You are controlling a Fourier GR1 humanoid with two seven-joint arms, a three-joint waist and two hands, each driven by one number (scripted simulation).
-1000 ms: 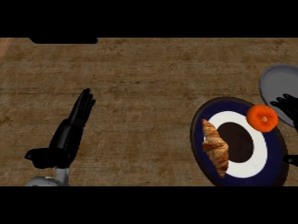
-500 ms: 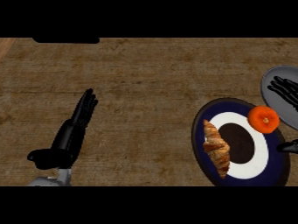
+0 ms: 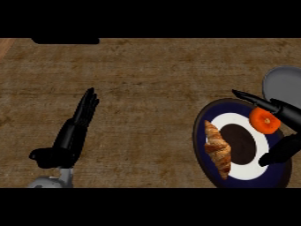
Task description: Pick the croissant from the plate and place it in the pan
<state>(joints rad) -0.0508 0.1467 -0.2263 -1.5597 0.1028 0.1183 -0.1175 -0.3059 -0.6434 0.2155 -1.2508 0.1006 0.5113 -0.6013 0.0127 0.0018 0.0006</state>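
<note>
My right robot hand [image 3: 289,115] is spread over the plate [image 3: 205,132] at right, by the orange. My left robot hand [image 3: 74,130] is held edge-on, lower left.

No text, label, brand, number or sign can be read anywhere in the head view.
</note>
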